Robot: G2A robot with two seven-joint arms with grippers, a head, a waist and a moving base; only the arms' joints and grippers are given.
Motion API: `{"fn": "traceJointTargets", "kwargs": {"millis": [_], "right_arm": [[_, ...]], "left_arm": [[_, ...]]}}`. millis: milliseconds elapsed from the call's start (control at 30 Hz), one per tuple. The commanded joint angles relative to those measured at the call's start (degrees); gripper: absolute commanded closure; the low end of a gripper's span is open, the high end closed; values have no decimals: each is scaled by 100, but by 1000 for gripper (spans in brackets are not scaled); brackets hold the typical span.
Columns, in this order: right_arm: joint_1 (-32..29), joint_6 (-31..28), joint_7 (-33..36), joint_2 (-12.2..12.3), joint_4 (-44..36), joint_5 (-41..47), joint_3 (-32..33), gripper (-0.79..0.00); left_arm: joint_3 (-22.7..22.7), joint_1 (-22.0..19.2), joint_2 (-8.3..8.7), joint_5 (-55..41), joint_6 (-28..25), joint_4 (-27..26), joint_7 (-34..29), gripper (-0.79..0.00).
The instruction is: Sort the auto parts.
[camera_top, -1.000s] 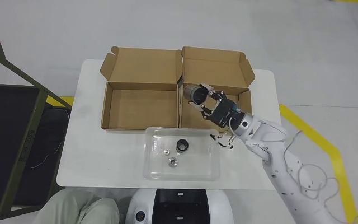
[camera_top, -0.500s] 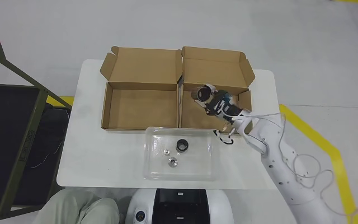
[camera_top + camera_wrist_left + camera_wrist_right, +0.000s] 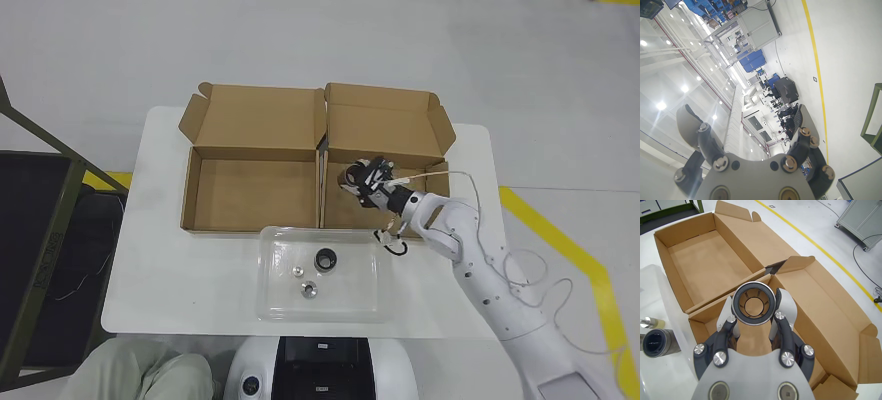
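My right gripper (image 3: 755, 303) is shut on a black-rimmed metal cylindrical bearing (image 3: 753, 288), held by its sides with its bore facing the camera. In the top view this bearing (image 3: 351, 177) and the right gripper (image 3: 366, 182) hang over the left end of the right cardboard box (image 3: 430, 190), close to the wall it shares with the left box (image 3: 250, 195). Both boxes look bare inside. My left gripper (image 3: 743, 113) is open, holds nothing and points roughly level out into the room.
A clear plastic tray (image 3: 275, 300) sits in front of the boxes, holding another bearing (image 3: 326, 260) and two small metal parts (image 3: 297, 269) (image 3: 309, 290). In the right wrist view that bearing (image 3: 657, 341) lies beside a short metal pin (image 3: 649, 322). Box flaps (image 3: 385, 115) stand open at the back.
The right wrist has turned and the arm has drawn in over the right box, still gripping the bearing. The bearing has shifted slightly toward the box floor. The tray parts have not moved.
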Motion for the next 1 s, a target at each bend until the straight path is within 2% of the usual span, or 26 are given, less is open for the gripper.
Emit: {"fn": "traceJointTargets", "kwargs": {"millis": [0,967], "right_arm": [[68,61,67,-24,122,1,-55,0],[600,45,991,-310,1063,663,-561,0]], "left_arm": [[0,0,0,0,0,0,0,-785],[0,0,0,0,0,0,0,-785]]}}
